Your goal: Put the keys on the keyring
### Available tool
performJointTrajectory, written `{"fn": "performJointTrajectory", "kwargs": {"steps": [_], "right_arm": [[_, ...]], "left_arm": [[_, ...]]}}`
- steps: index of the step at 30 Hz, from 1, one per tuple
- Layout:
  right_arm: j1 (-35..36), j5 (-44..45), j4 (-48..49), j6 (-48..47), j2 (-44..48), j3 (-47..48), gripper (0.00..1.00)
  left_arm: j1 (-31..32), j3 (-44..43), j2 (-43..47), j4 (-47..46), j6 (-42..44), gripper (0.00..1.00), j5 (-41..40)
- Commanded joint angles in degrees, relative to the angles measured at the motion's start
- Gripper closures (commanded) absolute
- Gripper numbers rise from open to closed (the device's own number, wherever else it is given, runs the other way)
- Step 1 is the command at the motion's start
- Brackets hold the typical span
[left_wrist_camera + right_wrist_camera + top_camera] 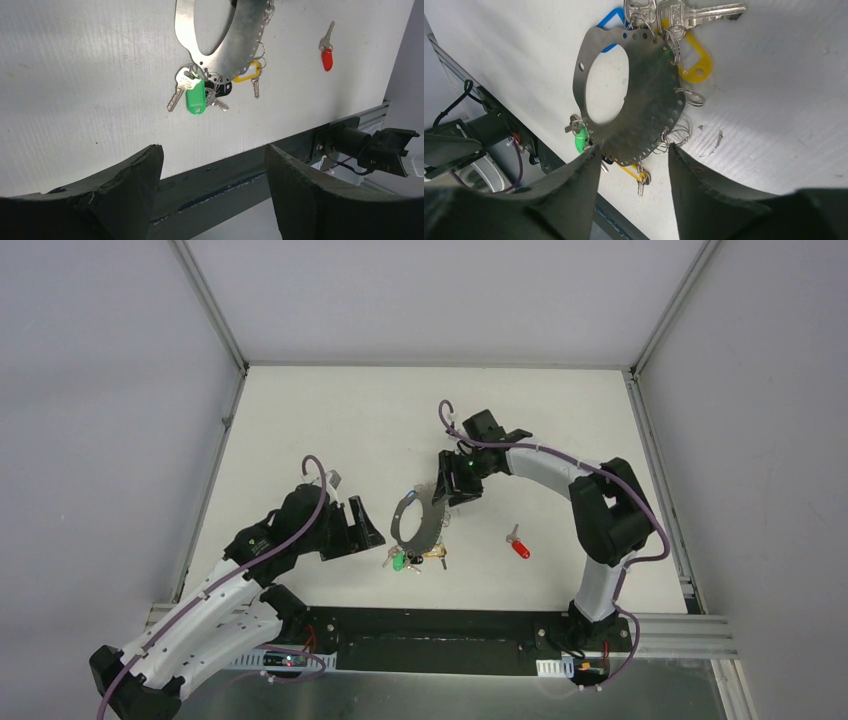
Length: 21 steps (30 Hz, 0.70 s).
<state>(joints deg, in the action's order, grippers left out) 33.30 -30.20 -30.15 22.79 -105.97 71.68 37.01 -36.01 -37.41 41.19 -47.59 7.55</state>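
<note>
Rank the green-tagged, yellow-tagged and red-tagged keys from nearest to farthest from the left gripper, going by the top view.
Measured from the left gripper:
1. the green-tagged key, just to its right.
2. the yellow-tagged key, further right, beside the green one.
3. the red-tagged key, lying alone, farthest right.

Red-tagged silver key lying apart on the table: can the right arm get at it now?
Probably yes. The red-tagged silver key lies alone on the table beside the right arm, nothing around it, and the right pincer stands open at the grey metal keyring.
</note>
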Motion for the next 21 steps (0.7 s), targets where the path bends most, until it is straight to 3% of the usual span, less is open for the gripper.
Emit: {"fn": "performJointTrajectory", "kwargs": {"steps": [1, 10, 17, 21], "right_arm": [[0.3, 4.1, 0.4, -0.9, 5.0, 0.0, 0.42], [0.3, 3.0, -1.9, -1.5, 7.7, -3.4, 0.38], [0.7, -2.8, 2.3, 2.2, 8.8, -9.8, 0.57], [2.5, -3.4, 2.9, 0.8, 7.3, -10.7, 0.57]], "left_arm": [[-0.3, 1.1, -1.5, -0.6, -2.5, 0.24, 0.2], [-0.3, 6.2, -6.8, -7.6, -8.5, 0.25, 5.3], [-0.1, 9.6, -8.4, -15.6, -12.0, 0.26, 7.5], [0.0, 9.5, -9.2, -16.8, -12.0, 0.26, 7.7]]}}
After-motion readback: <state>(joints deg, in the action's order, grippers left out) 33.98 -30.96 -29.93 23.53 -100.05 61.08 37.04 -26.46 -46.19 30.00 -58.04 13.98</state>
